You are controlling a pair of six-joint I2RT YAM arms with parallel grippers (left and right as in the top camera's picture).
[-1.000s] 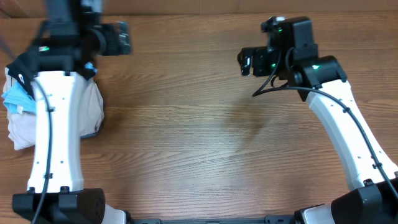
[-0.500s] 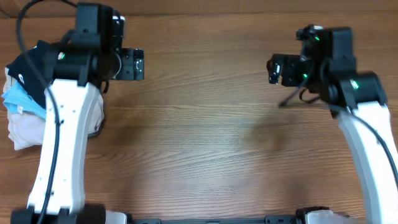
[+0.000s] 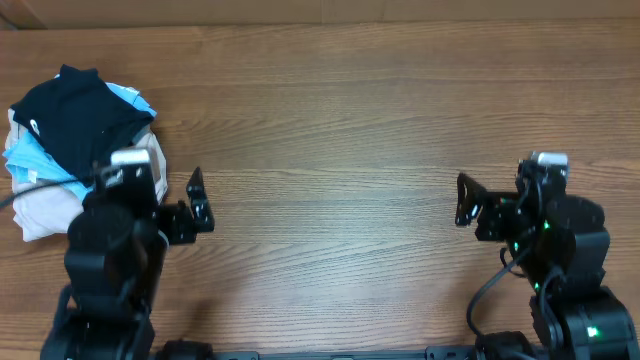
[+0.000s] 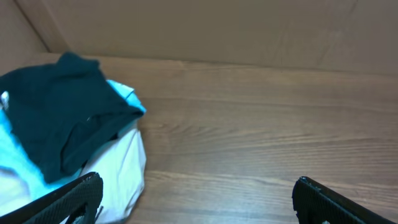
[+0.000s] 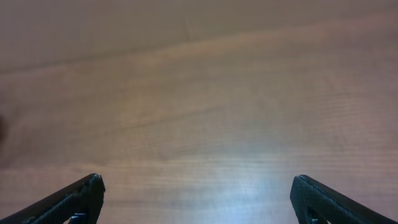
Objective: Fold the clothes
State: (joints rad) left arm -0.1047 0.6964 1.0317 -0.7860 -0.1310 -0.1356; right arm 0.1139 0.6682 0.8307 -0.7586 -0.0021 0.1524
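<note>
The soft dark navy fabric garment [image 3: 75, 120] tops a pale pile [image 3: 35, 205] ahead-left of the left gripper [image 3: 198, 203] (fingers [image 3: 195, 182] spread, empty), far from the right gripper [image 3: 462, 200], likewise released.

The table [image 3: 340, 120] is smooth wood-grain with a faint sheen. At ten o'clock the clothes [image 3: 75, 115] are soft, matt dark cloth, creased, lying over a light blue shirt [image 3: 30, 160] and a beige garment [image 3: 45, 205], both matt cloth. The left gripper [image 3: 200, 202] and right gripper [image 3: 466, 200] look like matt black plastic.
</note>
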